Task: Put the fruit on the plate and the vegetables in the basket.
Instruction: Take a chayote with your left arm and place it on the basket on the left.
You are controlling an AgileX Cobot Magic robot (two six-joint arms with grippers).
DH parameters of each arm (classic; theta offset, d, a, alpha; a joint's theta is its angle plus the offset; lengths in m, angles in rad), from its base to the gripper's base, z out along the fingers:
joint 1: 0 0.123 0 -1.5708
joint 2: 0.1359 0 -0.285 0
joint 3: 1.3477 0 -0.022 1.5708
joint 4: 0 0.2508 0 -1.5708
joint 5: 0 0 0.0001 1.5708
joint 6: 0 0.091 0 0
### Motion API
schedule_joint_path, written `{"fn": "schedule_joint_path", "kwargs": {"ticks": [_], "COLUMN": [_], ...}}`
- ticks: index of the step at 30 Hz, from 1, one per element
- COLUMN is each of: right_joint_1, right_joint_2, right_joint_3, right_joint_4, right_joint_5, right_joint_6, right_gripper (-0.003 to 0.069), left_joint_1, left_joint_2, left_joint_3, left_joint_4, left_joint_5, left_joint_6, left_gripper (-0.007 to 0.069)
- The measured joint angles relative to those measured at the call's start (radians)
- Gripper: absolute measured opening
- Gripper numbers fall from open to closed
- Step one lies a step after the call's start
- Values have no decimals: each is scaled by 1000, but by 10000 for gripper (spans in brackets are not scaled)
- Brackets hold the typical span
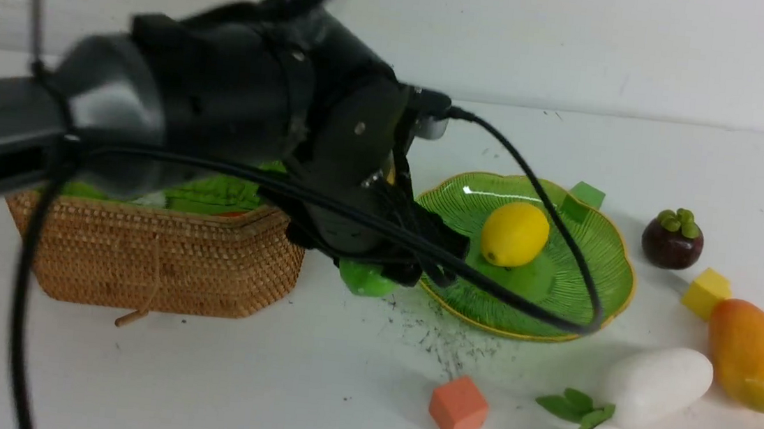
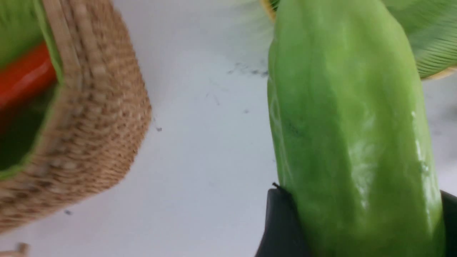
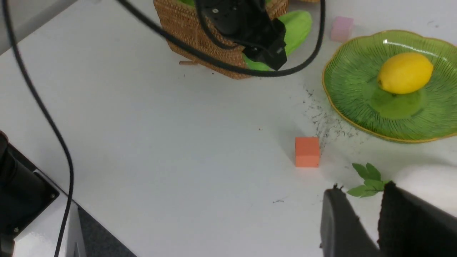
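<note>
My left gripper [image 1: 390, 271] is shut on the bumpy green cucumber [image 2: 350, 125], which hangs well above the table between the wicker basket [image 1: 160, 256] and the green plate [image 1: 592, 291]. The carrot [image 2: 25, 76] lies in the basket. A lemon [image 1: 513, 234] rests on the plate. Right of the plate are the mangosteen [image 1: 672, 239], the mango [image 1: 748, 355] and the white radish [image 1: 656, 384] with its leaves. My right gripper [image 3: 362, 192] shows only in its wrist view. It hovers near the radish leaves [image 3: 367, 178], slightly open and holding nothing.
An orange cube [image 1: 458, 407] sits at the front, a yellow cube [image 1: 705, 292] by the mango, a green cube [image 1: 583, 199] behind the plate and a pink cube [image 3: 341, 28] between the basket and the plate. The left arm's cable [image 1: 561, 246] hangs clear of the plate. Dark scuffs mark the table.
</note>
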Motion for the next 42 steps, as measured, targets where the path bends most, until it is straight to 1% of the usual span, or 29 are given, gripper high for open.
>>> {"fn": "schedule_joint_path", "kwargs": {"ticks": [1, 2, 3, 5, 6, 7, 10, 11, 14, 16, 18, 20, 24, 29, 32, 35, 37, 39, 42], "right_joint_1": [0, 0, 0, 0, 0, 0, 0, 0, 0, 0, 0, 0, 0, 0, 0, 0, 0, 0, 0], "right_joint_2": [0, 0, 0, 0, 0, 0, 0, 0, 0, 0, 0, 0, 0, 0, 0, 0, 0, 0, 0], "right_joint_3": [0, 0, 0, 0, 0, 0, 0, 0, 0, 0, 0, 0, 0, 0, 0, 0, 0, 0, 0], "right_joint_4": [1, 7, 13, 34, 37, 57, 94, 116, 150, 156, 161, 161, 161, 164, 165, 165, 165, 165, 165], "right_joint_5": [-4, -36, -61, -114, -120, -157, -206, -220, -229, -229, -228, -222, -213, -186, -176, -170, -170, -170, -170], "right_joint_6": [0, -13, -29, -67, -77, -106, -162, -187, -214, -216, -219, -222, -222, -222, -222, -222, -222, -222, -222], "right_gripper": [183, 183, 183, 183, 183, 185, 186, 188, 189, 190, 192, 192, 192, 195, 195, 196, 199, 199, 202], "left_joint_1": [-1, -3, 3, 28, 36, 72, 148, 200, 319, 371, 423, 466, 503, 515, 518, 518, 518, 518, 518], "left_joint_2": [-8, -59, -92, -140, -148, -170, -183, -182, -161, -142, -114, -87, -74, -74, -74, -74, -76, -86, -110], "left_joint_3": [0, 0, 0, 0, 0, 0, 0, 0, 1, 1, 2, 4, 4, 4, 4, 4, 4, 4, 4], "left_joint_4": [0, 14, 35, 72, 79, 95, 100, 94, 56, 49, 40, 18, -14, -5, 16, 23, 23, 7, -51], "left_joint_5": [0, 7, 12, 27, 32, 50, 83, 87, 88, 88, 83, 55, 10, -10, -13, -13, -12, -11, -10], "left_joint_6": [0, 112, 184, 310, 344, 492, 738, 872, 1108, 1184, 1232, 1238, 1214, 1195, 1168, 1160, 1158, 1158, 1147], "left_gripper": [458, 458, 458, 458, 458, 458, 458, 458, 458, 458, 458, 458, 458, 459, 518, 606, 630, 630, 586]}}
